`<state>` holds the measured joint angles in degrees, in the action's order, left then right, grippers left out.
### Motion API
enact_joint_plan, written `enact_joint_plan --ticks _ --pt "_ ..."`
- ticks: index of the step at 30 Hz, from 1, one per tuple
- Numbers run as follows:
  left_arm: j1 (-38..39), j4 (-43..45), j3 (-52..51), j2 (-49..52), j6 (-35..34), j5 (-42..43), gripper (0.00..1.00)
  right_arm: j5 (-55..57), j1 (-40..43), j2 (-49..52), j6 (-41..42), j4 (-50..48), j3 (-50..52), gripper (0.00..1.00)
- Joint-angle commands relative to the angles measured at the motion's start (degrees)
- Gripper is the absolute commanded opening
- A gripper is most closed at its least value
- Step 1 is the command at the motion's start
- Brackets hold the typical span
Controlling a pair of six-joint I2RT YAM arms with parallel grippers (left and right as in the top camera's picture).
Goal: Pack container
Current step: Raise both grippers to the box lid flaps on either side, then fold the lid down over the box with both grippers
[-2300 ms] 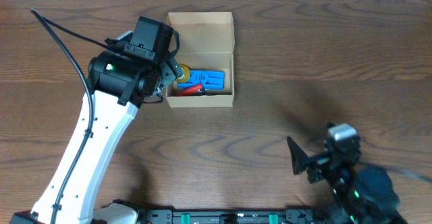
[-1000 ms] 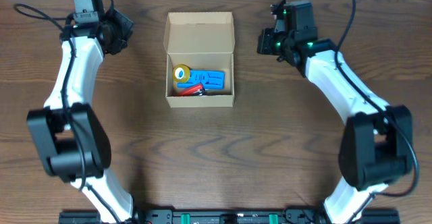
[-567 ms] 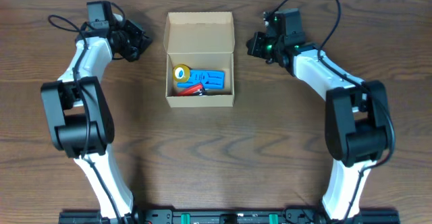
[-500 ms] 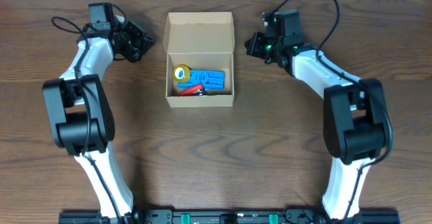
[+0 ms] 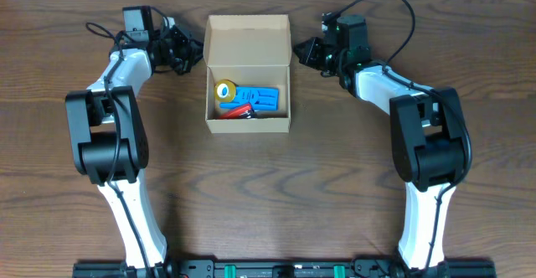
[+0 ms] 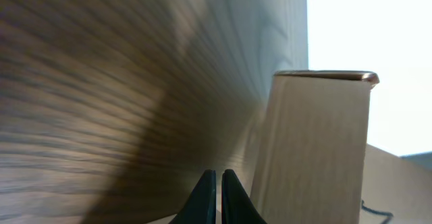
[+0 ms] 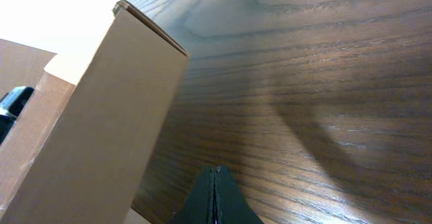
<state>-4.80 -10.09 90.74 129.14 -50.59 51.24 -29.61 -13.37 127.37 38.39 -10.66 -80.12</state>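
While the cardboard container (image 5: pixel 249 126), upper centre of the overhead view, already holds a yellow tape roll (image 5: pixel 224 91), blue plastic piece (image 5: pixel 261 99) and red item (image 5: pixel 240 110), its flap lid (image 5: pixel 248 39) awaits closing, flanked by left gripper (image 5: pixel 188 54) and right gripper (image 5: pixel 303 54), both pinched together, empty.

Both hands have drawn in on the container (image 5: pixel 248 126). The left hand (image 5: pixel 188 54), well clear of it a second ago, now has the open lid's side edge just ahead of its fingertips. The right hand (image 5: pixel 303 54) has slid inward too, and the lid's opposite edge now stands just beside it.
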Motion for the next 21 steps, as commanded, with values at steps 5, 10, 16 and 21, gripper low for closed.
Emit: enact_joint_plan --ticks 5,10,16,21 --pt "0.1 0.2 1.4 1.0 6.2 6.5 0.05 -4.1 -0.9 0.8 -1.0 -6.4 -1.9 0.01" --pt "0.1 -2.0 2.4 0.7 10.1 6.7 0.05 -7.4 -1.0 0.8 -3.8 -6.3 -4.5 0.01" --pt "0.1 -16.1 7.8 -0.7 21.3 1.5 0.05 -10.8 -1.0 -0.1 -5.2 -4.9 -8.5 0.01" --pt "0.1 -28.9 15.4 -1.7 28.7 -4.0 0.05 -10.7 -1.8 -3.7 -10.5 2.9 -10.6 0.01"
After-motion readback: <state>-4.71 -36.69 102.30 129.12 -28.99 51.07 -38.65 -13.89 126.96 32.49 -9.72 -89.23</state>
